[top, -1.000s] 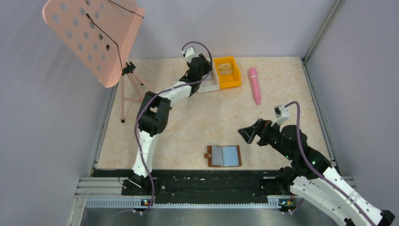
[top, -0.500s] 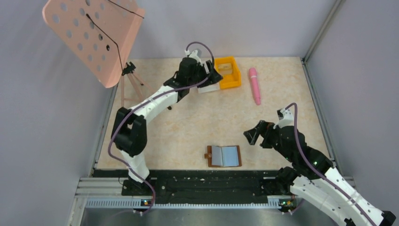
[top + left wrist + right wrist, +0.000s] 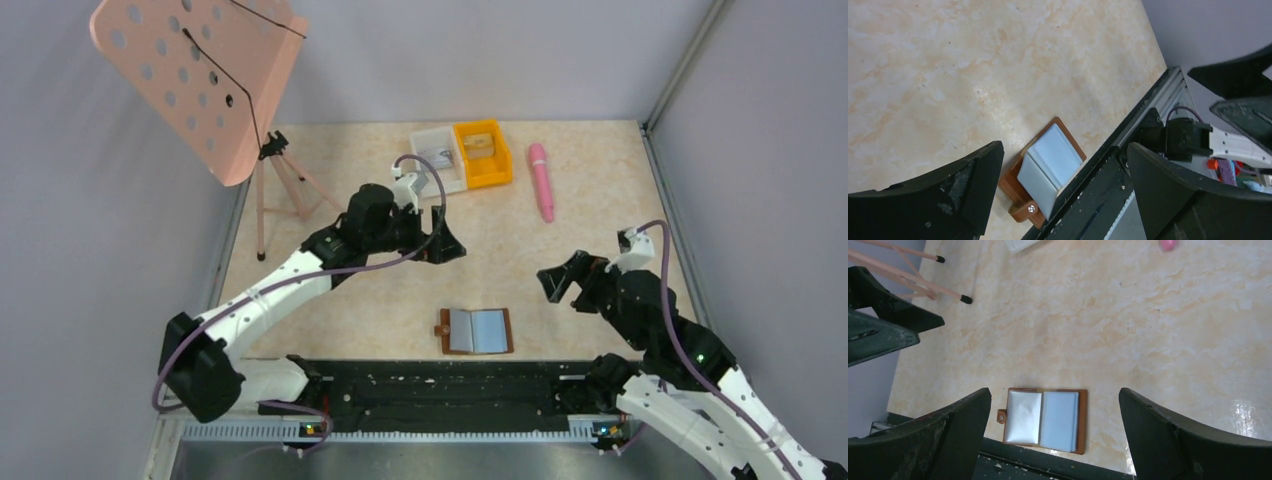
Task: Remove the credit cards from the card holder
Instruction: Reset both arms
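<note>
The card holder point(image 3: 476, 331) is laid open and flat at the near edge of the table point(image 3: 400, 290), between the two arm bases, with its clasp tab to the left. Two pale blue-grey pockets are shown. Whether cards are left inside them cannot be told, and no loose card is seen beside it. A greyish flat thing is seen in the white bin point(image 3: 438, 158) at the far side — possibly a card, too small to be sure. The task is therefore judged part done at best, with the pockets yet to be emptied.

The left gripper point(image 3: 450, 246) is held spread wide and empty, a little left of the holder and farther back. The right gripper point(image 3: 553, 283), equally wide and empty, is held to its right. Neither is touching it.

The white bin's inside is shown only from above — the left pocket's whiter sheen and the tab's rivet are made out only in the wrist views.
</note>
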